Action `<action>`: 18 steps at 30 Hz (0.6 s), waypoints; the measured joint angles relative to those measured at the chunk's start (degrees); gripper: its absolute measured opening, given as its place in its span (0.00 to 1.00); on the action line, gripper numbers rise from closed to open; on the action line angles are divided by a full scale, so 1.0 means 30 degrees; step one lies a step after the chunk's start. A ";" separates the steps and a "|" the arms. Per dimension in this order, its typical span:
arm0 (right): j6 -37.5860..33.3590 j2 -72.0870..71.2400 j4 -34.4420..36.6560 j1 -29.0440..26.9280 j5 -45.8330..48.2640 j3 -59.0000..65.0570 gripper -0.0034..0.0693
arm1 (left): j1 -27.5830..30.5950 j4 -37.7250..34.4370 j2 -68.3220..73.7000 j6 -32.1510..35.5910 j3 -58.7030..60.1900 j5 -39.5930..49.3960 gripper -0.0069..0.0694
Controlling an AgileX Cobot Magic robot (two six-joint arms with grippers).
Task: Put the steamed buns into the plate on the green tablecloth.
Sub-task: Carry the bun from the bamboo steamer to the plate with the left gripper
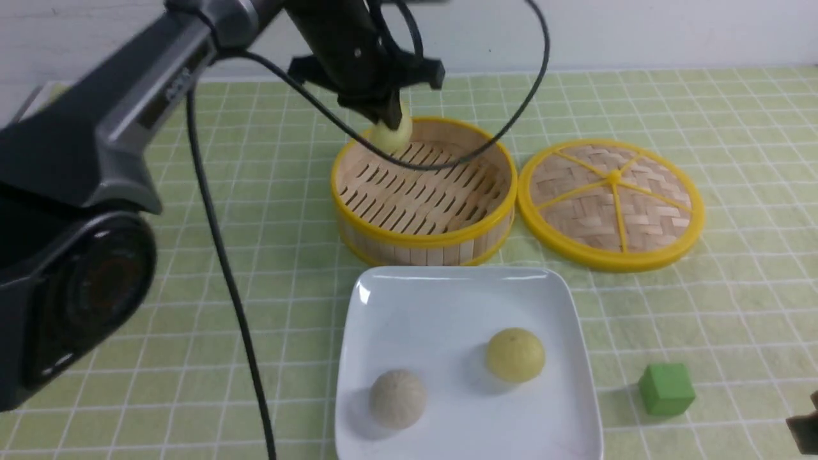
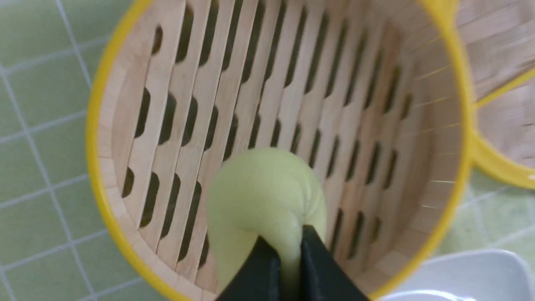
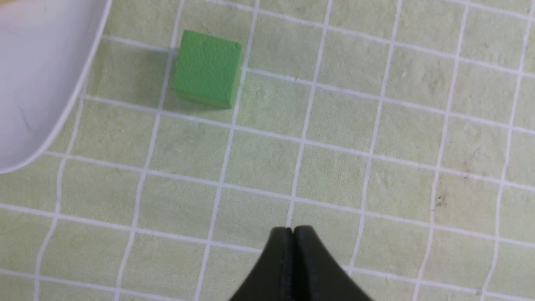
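The left gripper [image 2: 286,248] pinches a bun [image 2: 263,188] above the steamer [image 2: 94,138], meant for the plate [image 1: 447,306]. The right gripper [image 3: 294,232] idles, clenched and empty.

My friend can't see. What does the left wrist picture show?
The left tool pinches a squashed pale yellow bun over the slatted floor of a yellow-rimmed bamboo steamer. Green checked cloth lies around it, and a corner of a white plate peeks in.

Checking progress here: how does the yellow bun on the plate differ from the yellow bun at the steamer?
The plate bun rests free on the plate; the steamer bun is pinched by the left gripper at the steamer. The plate bun looks round; the steamer bun is squashed. Both are pale yellow.
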 joint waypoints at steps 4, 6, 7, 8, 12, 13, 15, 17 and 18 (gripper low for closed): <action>0.0000 0.0000 0.0000 0.0000 0.0046 0.0000 0.06 | 0.0000 -0.1816 -0.4222 0.0312 0.5148 0.0020 0.12; 0.0000 0.0000 0.0000 0.0000 0.0061 0.0000 0.06 | 0.0000 -0.3119 -0.5343 0.1223 0.8697 0.0067 0.13; 0.0000 0.0000 0.0000 0.0000 0.0061 0.0000 0.06 | 0.0000 -0.3748 -0.5502 0.1675 1.0205 0.0067 0.14; 0.0000 0.0000 0.0018 0.0000 0.0061 0.0000 0.06 | 0.0000 -0.3871 -0.5504 0.1765 1.0495 0.0067 0.14; 0.0000 0.0000 0.0039 0.0000 0.0182 0.0000 0.07 | -0.0017 -0.5864 -0.5094 0.3305 1.4759 -0.0829 0.24; 0.0000 0.0000 -0.0174 0.0000 0.0424 0.0000 0.07 | -0.0013 -0.6517 -0.4811 0.3750 1.5872 -0.1804 0.30; 0.0000 -0.0020 -0.0260 0.0000 0.0789 0.0000 0.07 | -0.0013 -0.6665 -0.4549 0.3880 1.6393 -0.2403 0.37; 0.0000 -0.0578 -0.0279 0.0000 0.1395 0.0000 0.07 | -0.0013 -0.6653 -0.4100 0.3944 1.6636 -0.3154 0.50; 0.0000 -0.1080 -0.0196 0.0000 0.1581 0.0000 0.07 | -0.0013 -0.6653 -0.3989 0.3944 1.6676 -0.3339 0.55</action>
